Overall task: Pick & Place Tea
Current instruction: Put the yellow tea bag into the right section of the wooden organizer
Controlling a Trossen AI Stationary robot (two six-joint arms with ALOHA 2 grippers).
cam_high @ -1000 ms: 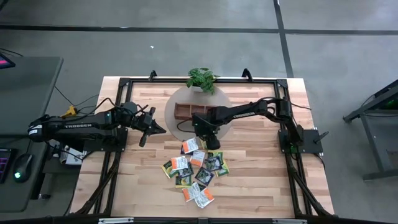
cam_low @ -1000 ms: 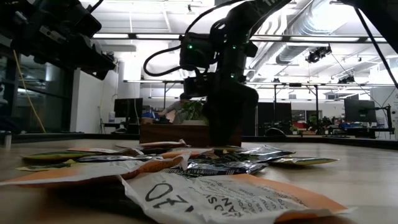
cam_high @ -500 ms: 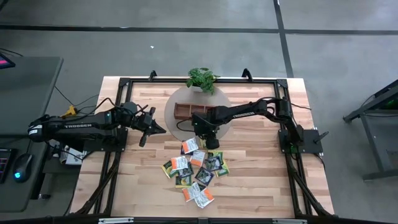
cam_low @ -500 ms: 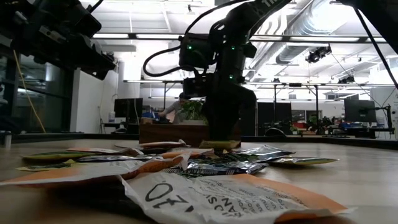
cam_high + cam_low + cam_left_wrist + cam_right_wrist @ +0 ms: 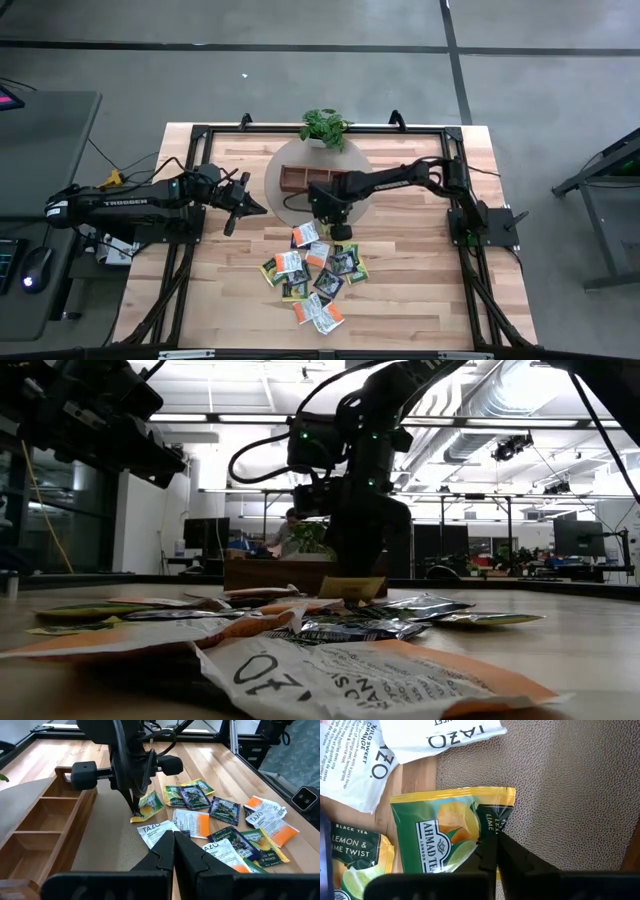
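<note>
My right gripper (image 5: 338, 229) stands at the far edge of the pile of tea sachets (image 5: 315, 275), shut on a yellow-green sachet (image 5: 447, 832) that also shows in the low view (image 5: 350, 588). The remaining orange, white, dark and yellow-green sachets lie flat and overlapping on the table. Behind them the brown wooden tray (image 5: 305, 178) rests on a round grey mat (image 5: 285, 205). My left gripper (image 5: 255, 208) is shut, empty and hovering left of the tray. My right gripper pinches the yellow-green sachet between its two fingers at an edge (image 5: 492, 820), toward one corner. The fingers (image 5: 134, 805) come from above, pointing down. The sachet sits tilted below them; I cannot tell whether its low side touches the mat.
A small green potted plant (image 5: 325, 125) stands at the table's far edge behind the tray. The tray's three compartments (image 5: 45, 820) are seen from the left wrist. A black frame (image 5: 195, 135) borders the table. Bare wood lies right of the pile.
My right gripper has shut on the yellow-green sachet at the far edge of the pile. The sachet now sits tilted under the fingers. The other sachets have stayed in place.
</note>
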